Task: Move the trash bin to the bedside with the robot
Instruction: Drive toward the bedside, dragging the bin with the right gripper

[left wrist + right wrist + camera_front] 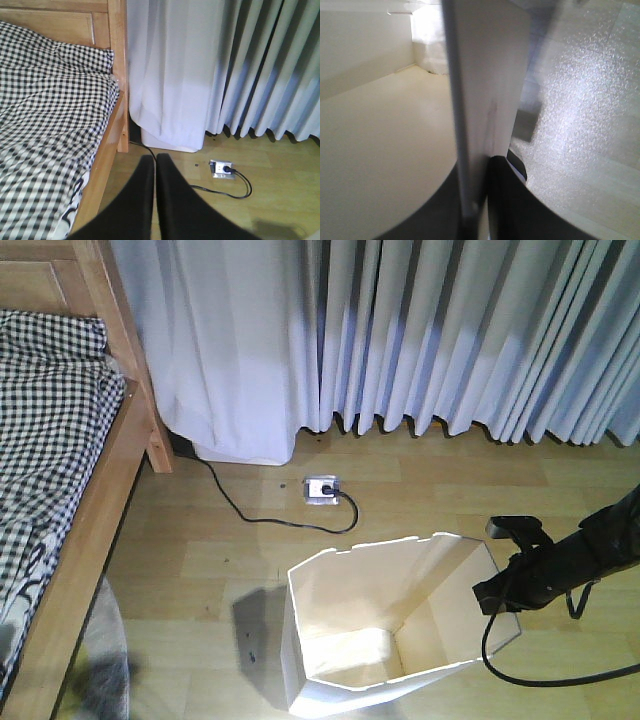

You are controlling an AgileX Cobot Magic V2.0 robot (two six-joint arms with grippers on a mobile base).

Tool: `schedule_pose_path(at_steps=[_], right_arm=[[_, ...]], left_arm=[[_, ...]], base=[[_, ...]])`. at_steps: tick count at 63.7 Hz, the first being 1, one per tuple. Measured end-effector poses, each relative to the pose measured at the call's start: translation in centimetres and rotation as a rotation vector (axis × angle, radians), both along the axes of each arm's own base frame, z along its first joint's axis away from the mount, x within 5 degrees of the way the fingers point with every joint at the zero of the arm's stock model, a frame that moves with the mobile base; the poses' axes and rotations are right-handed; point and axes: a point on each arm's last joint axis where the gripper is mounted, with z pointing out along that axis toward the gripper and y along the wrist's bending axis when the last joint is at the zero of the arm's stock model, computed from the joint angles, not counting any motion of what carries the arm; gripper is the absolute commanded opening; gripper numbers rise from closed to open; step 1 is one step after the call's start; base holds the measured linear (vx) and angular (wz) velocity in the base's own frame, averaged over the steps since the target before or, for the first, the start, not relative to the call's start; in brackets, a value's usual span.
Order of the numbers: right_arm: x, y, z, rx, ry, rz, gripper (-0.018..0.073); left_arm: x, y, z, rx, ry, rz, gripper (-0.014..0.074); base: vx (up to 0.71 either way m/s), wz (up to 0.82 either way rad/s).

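The white trash bin (345,590) stands on the wooden floor, low in the middle of the front view, its many-sided rim open to the top. The black robot arm (585,545) reaches in from the right, and my right gripper (498,592) is shut on the bin's right wall. In the right wrist view this thin wall (487,75) runs straight up between the two dark fingers of the right gripper (480,167). The bedside, a light-brown bed frame (95,520) with checked bedding (45,410), lies at the left, apart from the bin. My left gripper (155,158) hangs shut and empty near the bed frame (118,75).
White curtains (420,330) hang along the back wall. A floor socket (321,488) with a black cable (250,516) lies between curtains and bin. The lower end of a white curtain reaches the floor. Something pale and translucent (100,665) lies by the bed at bottom left.
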Motion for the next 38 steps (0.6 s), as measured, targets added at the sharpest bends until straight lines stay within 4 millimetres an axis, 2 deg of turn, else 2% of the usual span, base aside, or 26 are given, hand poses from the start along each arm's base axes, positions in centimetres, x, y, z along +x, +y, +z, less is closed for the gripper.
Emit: schedule_pose_path(at_steps=[38], right_arm=[[0.00,0.00,0.00,0.000,0.000,0.000,-0.0005]], left_arm=[[0.00,0.00,0.00,0.000,0.000,0.000,-0.0006]], base=[[0.15,-0.02]])
